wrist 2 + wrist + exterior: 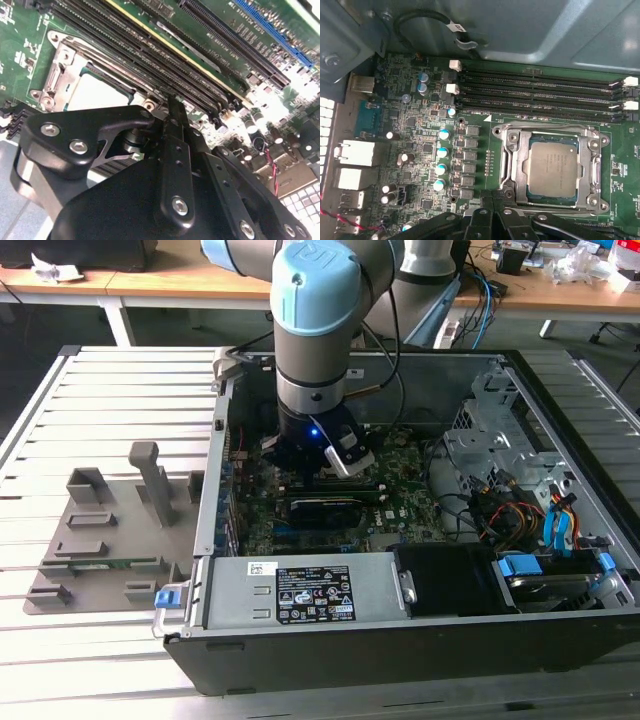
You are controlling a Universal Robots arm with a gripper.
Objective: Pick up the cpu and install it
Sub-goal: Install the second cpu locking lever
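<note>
My gripper (172, 107) is clenched. The two black fingers (484, 212) press together at their tips and there is nothing between them. It hangs low over the green board (420, 135), just beside the socket frame (516, 165).

The cpu (552, 167) is not in my grip. It lies flat inside the socket frame, with its grey metal top facing up. The shiny frame goes all the way around it. In the second wrist view the cpu (97, 92) shows as a pale square just left of my fingertips, close to them but not touching.

Past the socket run the long dark memory slots (540, 95), side by side, with white clips at their ends. To one side of the socket, in the first wrist view, stands a row of small blue-topped cans (441, 157). Farther off, at the board's edge, are the silver plug boxes (355, 152).

In the exterior view my arm (315, 330) reaches straight down into the open computer case (400, 650), over the part of the board near the case's far wall. A long dark card (325, 508) sits on the board on the near side of my arm. A grey box with a label (300, 592) lies along the case's near wall.

The case stands on the slatted metal table (110, 390). A grey holder tray (100, 540) lies on the table too, toward the exterior view's left edge, just beside the case.
</note>
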